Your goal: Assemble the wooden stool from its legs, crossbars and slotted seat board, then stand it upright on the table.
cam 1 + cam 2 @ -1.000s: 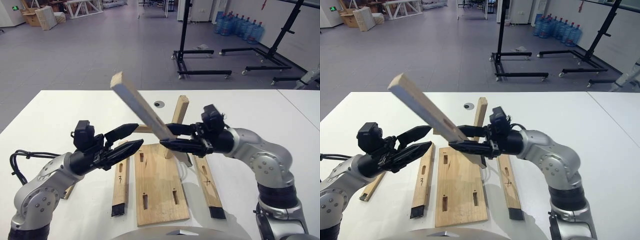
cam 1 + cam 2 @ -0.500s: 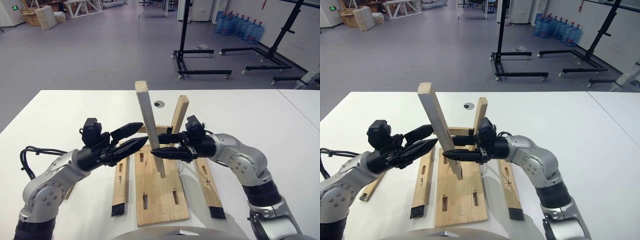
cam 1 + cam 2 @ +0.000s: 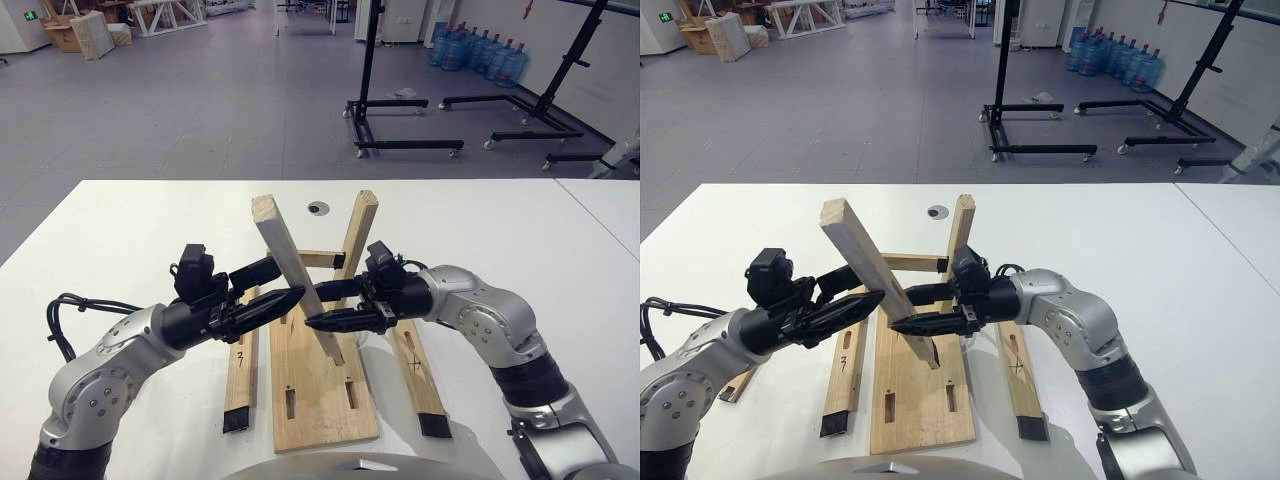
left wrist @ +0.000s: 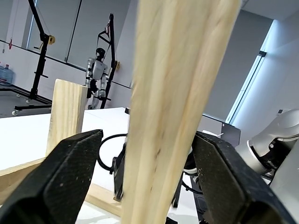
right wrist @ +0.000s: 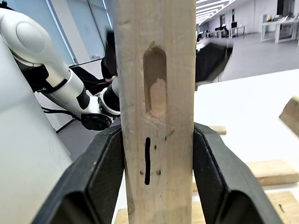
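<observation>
R gripper (image 3: 313, 307) clamped tight on leg (image 3: 281, 247) approx mid-length, fingers pressed to both sides. Leg tilted, top toward robot's left, lower end over seat board (image 3: 312, 395); contact w/ board can't tell. L gripper (image 3: 290, 280) open, fingers straddling same leg w/ a gap. Flat legs (image 3: 240, 375) lie either side of board on table (image 3: 120, 230). Rear leg (image 3: 361, 225) w/ crossbar (image 3: 318, 259) stands behind.

Leg (image 3: 290, 262): we see bare pale wood, matt, with visible grain; its routed slot has rough edges.
Seat board (image 3: 318, 395): unfinished light wood, matt, smooth face.
Lying leg (image 3: 240, 370): same wood, end coated black.
Tabletop (image 3: 120, 230): white, smooth, faint sheen.
Left hand (image 3: 288, 280), right hand (image 3: 313, 307): we read black plastic, matt.
</observation>
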